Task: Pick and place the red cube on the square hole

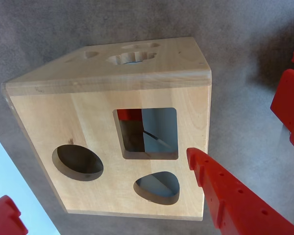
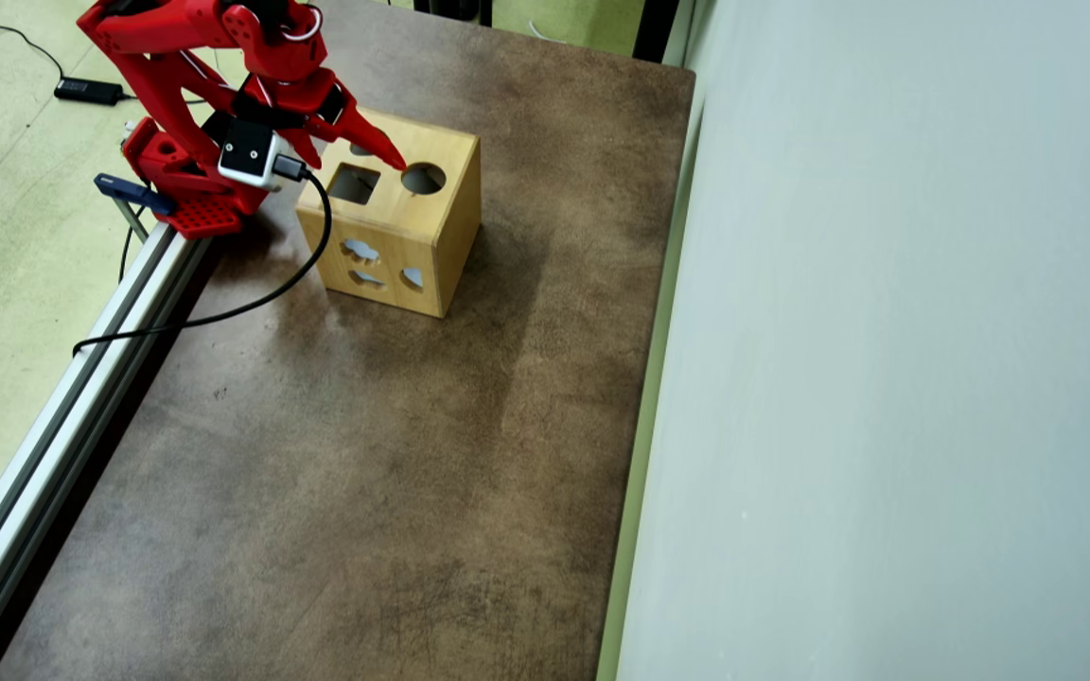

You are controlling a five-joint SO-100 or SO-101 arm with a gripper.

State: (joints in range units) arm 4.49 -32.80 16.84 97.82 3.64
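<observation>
As seen from the wrist view, lower left to centre: round cut-out (image 1: 77,162), then square hole (image 1: 148,133) at centre with red cube (image 1: 129,115) showing inside its upper left corner; tool (image 1: 100,193) spread open and empty over wooden box (image 2: 400,227) on brown desk (image 2: 365,473).

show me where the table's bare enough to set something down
The brown table is bare below and right of the wooden box in the overhead view, out to the grey wall. Crowded only at the top left, where the end effector hangs over the box's square hole.
</observation>
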